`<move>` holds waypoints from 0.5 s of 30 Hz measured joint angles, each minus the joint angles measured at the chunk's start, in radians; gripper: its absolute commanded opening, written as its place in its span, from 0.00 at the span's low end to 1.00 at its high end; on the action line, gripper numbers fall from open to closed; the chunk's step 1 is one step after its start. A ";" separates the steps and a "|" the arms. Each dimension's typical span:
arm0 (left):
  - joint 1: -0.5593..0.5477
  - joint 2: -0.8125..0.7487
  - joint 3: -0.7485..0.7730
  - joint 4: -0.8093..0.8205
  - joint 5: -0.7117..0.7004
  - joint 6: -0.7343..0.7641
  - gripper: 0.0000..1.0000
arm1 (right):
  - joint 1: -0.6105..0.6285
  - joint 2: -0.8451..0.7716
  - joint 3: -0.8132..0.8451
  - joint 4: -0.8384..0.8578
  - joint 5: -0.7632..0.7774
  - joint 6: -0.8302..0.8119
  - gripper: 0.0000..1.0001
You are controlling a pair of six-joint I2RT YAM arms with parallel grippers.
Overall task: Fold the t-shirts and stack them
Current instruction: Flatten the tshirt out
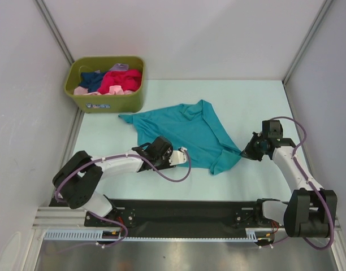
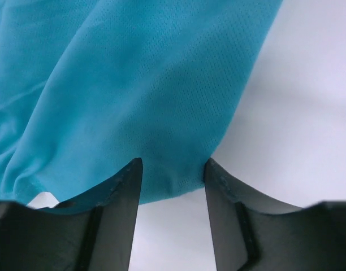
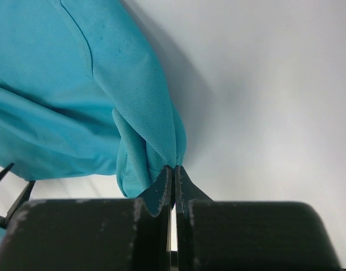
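**Count of items, one moment**

T-shirts: five told apart by colour. One teal t-shirt [image 1: 184, 132] on the table [image 1: 263, 96]. Four in the bin [image 1: 108, 105]: one magenta-red shirt [image 1: 123, 81], one navy shirt [image 1: 93, 79], one pale pink shirt [image 1: 81, 90], one lavender shirt [image 1: 121, 67]. Any more beneath these: cannot tell.
Bins: one, olive-green.
Tables: one.
Arms: two, left arm [image 1: 113, 165] and right arm [image 1: 294, 166].
Grippers: two, left gripper [image 1: 180, 154] and right gripper [image 1: 245, 151], one per arm.
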 measured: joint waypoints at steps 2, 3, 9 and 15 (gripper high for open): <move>0.000 0.013 -0.008 0.022 -0.014 -0.013 0.28 | 0.000 -0.014 0.000 0.000 0.000 0.000 0.00; 0.000 0.018 -0.009 0.030 -0.019 -0.023 0.20 | 0.000 -0.023 0.000 -0.001 0.000 0.000 0.00; 0.007 0.012 -0.007 0.003 -0.028 -0.023 0.00 | -0.010 -0.077 0.054 -0.069 0.001 -0.001 0.00; 0.131 -0.257 0.215 -0.358 0.032 0.030 0.00 | -0.019 -0.153 0.403 -0.233 0.012 -0.020 0.00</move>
